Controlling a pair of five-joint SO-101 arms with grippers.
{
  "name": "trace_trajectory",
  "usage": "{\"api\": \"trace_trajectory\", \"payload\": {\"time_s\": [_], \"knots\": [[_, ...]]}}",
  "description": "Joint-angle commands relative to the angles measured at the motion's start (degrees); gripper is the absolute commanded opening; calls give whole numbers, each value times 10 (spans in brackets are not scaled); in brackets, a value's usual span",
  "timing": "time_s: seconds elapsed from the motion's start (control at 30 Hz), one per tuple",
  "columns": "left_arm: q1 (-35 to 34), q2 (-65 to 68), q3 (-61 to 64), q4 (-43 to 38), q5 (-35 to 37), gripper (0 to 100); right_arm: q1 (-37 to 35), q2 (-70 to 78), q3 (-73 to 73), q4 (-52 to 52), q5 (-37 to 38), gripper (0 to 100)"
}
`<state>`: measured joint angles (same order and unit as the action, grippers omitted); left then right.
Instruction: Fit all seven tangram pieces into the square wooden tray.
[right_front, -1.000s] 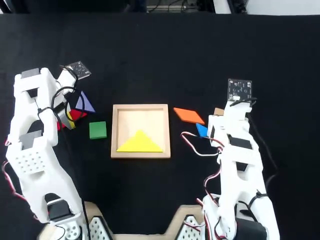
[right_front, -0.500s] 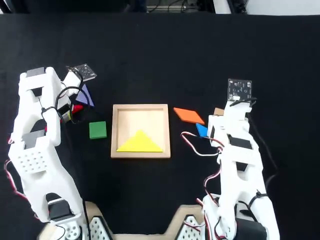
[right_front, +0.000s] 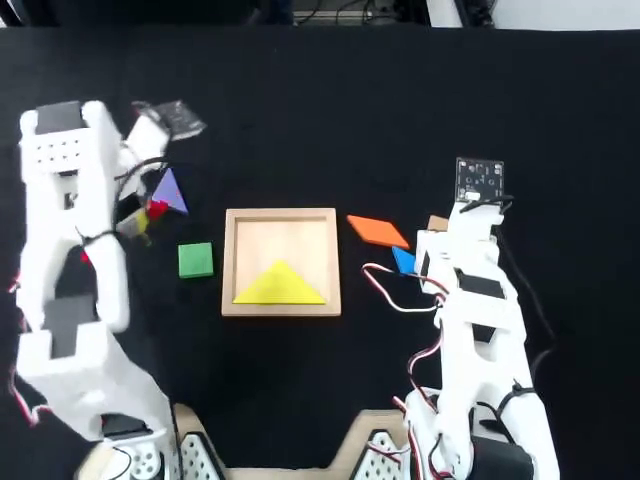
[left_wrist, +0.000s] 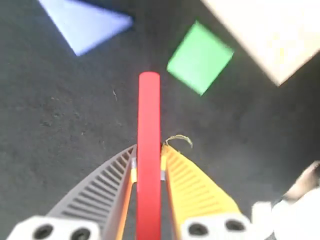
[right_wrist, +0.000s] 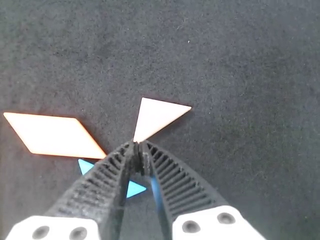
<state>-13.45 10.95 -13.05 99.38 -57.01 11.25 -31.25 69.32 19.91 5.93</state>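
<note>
My left hand (left_wrist: 148, 150) pinches the red piece (left_wrist: 149, 100) between its ribbed fingers, one grey and one yellow. The piece stands edge-on as a thin, smooth slab with a rounded tip, over the matte black table (right_front: 330, 110) near its left edge. Just past it lie the flat green square (left_wrist: 200, 57) and the lavender triangle (left_wrist: 82, 22). The square tray (right_front: 229, 262) of pale wood with a raised rim sits mid-table, and the large yellow triangle (right_front: 280, 285) lies inside against its near rim. Toward the right edge my right hand (right_wrist: 137, 147) has its black ribbed fingers pressed together at the tips, beside the pale triangle (right_wrist: 157, 116) and the orange parallelogram (right_wrist: 52, 135), with the small blue triangle (right_wrist: 132, 189) lying beneath them.
</note>
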Motion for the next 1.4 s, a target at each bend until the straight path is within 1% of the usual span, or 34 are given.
{"api": "trace_trajectory", "payload": {"time_s": [0.0, 0.07, 0.13, 0.23, 0.37, 0.53, 0.67, 0.93, 1.0, 1.1, 1.23, 1.37], "knots": [[116, -117, 42, -11, 258, 30, 22, -15, -7, -8, 0, 11], [164, -153, 87, -51, 371, 30, 35, -15, -7, -10, -1, 11], [196, -183, 129, -103, 469, 30, 40, -15, -7, -10, -1, 11], [221, -206, 189, -183, 581, 30, 40, -15, -7, -11, -1, 11], [238, -182, 253, -258, 676, 30, 40, -15, -7, -11, -1, 11], [257, -129, 292, -329, 762, 30, 37, -15, -7, -11, -1, 11], [262, -92, 299, -369, 785, 30, 36, -13, -8, -11, -1, 11], [259, -9, 297, -426, 779, 30, 35, -12, -4, -28, -1, 11], [257, 5, 297, -436, 764, 30, 35, -12, -4, -28, -1, 11], [247, 13, 298, -440, 747, 30, 35, -11, -3, -29, -1, 11], [230, 9, 295, -439, 745, 30, 35, -11, -3, -31, -1, 11], [228, 9, 299, -437, 716, 30, 35, -11, -3, -31, -1, 11]]}}
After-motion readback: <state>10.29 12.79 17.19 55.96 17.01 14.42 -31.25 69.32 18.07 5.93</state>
